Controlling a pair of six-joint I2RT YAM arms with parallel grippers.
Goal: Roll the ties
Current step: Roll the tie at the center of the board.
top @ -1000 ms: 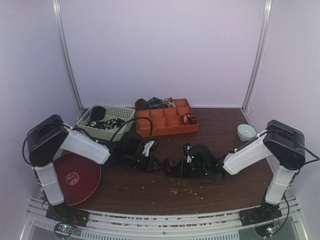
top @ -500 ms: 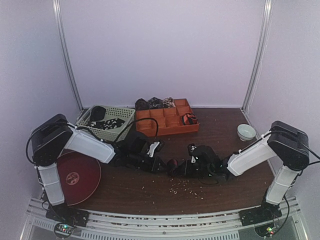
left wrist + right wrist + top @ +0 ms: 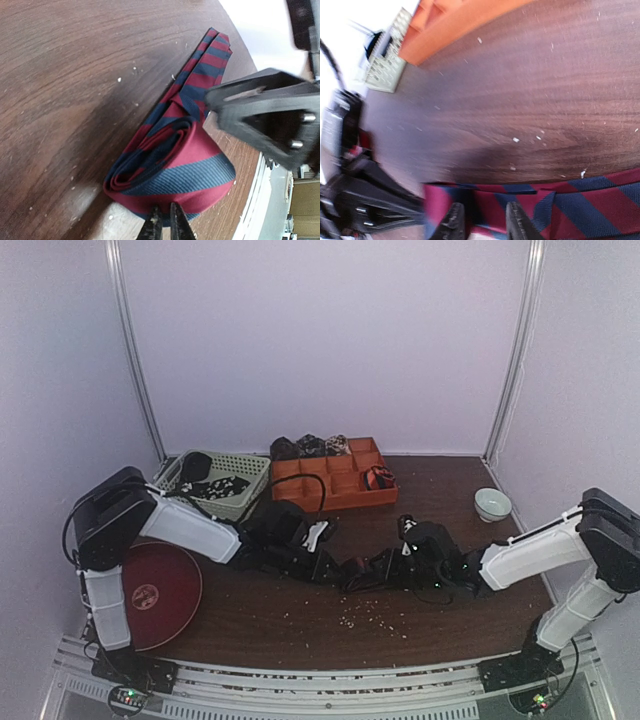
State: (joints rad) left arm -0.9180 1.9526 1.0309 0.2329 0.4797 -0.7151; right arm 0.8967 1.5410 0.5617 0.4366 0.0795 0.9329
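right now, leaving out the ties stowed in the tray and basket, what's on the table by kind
striped tie: 1
orange tray: 1
green basket: 1
dark red plate: 1
pale bowl: 1
total: 5

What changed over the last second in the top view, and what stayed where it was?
The left gripper and right gripper both slid rightward together, with the striped tie shifting slightly right between them. The right gripper started opening, while the left stayed shut. The orange tray, green basket, red plate and white bowl stayed put.
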